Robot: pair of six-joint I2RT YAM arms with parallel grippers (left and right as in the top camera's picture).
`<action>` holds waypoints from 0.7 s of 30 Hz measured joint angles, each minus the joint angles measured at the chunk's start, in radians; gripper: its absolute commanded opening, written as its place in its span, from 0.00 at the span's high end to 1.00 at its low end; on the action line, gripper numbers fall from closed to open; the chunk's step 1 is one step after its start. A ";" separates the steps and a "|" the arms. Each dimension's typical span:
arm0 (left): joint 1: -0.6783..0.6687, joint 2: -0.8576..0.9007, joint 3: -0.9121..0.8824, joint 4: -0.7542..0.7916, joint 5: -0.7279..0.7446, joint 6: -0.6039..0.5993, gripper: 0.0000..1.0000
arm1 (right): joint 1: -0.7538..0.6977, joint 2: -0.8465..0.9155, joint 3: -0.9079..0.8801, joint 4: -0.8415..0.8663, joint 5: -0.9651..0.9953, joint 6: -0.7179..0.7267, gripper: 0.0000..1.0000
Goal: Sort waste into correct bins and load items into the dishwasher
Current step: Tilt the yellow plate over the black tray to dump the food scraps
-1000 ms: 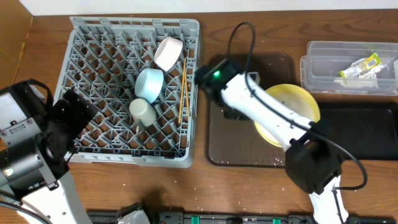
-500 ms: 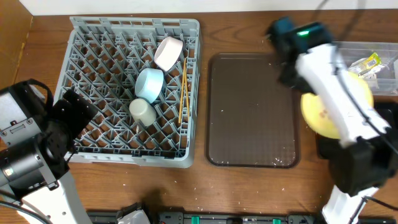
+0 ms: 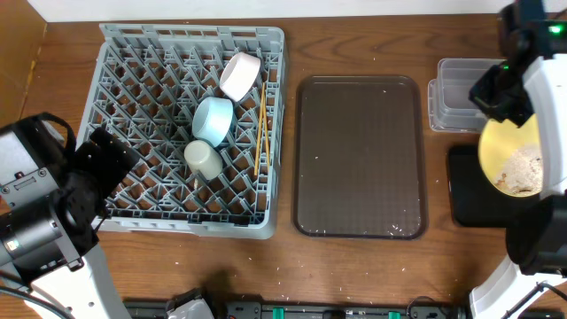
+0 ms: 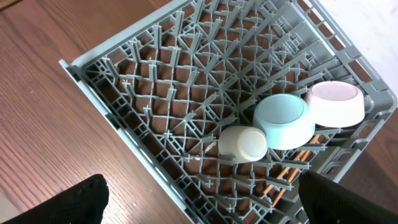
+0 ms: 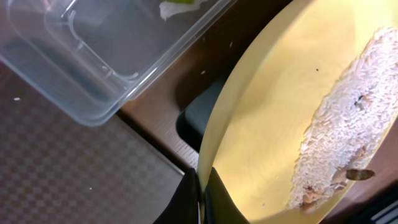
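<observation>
Yellow plate [image 3: 507, 151] moved off tray [image 3: 359, 155] over black bin [image 3: 465, 190], whitish rice [image 5: 348, 149] clinging, right fingers [image 5: 184, 202] pinching rim, left fingers [image 4: 74, 202] spread.

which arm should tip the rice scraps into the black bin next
Right. The right gripper pinches the rim of the yellow plate, which carries the rice scraps above the black bin. The left gripper hangs open over the dish rack, across the table.

Dk brown serving tray [image 3: 359, 159] lies mid wood table [image 3: 372, 53].
</observation>
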 measured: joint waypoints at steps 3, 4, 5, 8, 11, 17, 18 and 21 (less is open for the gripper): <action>0.000 0.000 0.000 0.000 0.000 0.000 0.01 | -0.041 0.000 0.000 0.014 -0.044 -0.032 0.99; 0.000 0.000 0.000 0.000 0.000 0.000 0.01 | -0.050 0.000 0.000 0.018 -0.056 -0.042 0.99; 0.000 0.000 0.000 0.000 0.000 0.000 0.01 | -0.060 0.000 0.000 0.021 -0.072 -0.051 0.99; 0.000 0.000 0.000 0.000 0.000 0.000 0.01 | -0.076 0.000 0.000 0.037 -0.118 -0.077 0.99; 0.000 0.000 0.000 0.000 0.000 0.000 0.01 | -0.081 0.000 -0.007 0.049 -0.151 -0.088 0.97; 0.000 0.000 0.000 0.000 0.000 0.000 0.01 | -0.085 0.000 -0.079 0.128 -0.220 -0.109 0.99; 0.000 0.000 0.000 0.000 0.000 0.000 0.01 | -0.088 0.000 -0.098 0.140 -0.239 -0.114 0.99; 0.000 0.000 0.000 0.000 0.000 0.000 0.01 | -0.108 0.000 -0.137 0.144 -0.280 -0.122 0.99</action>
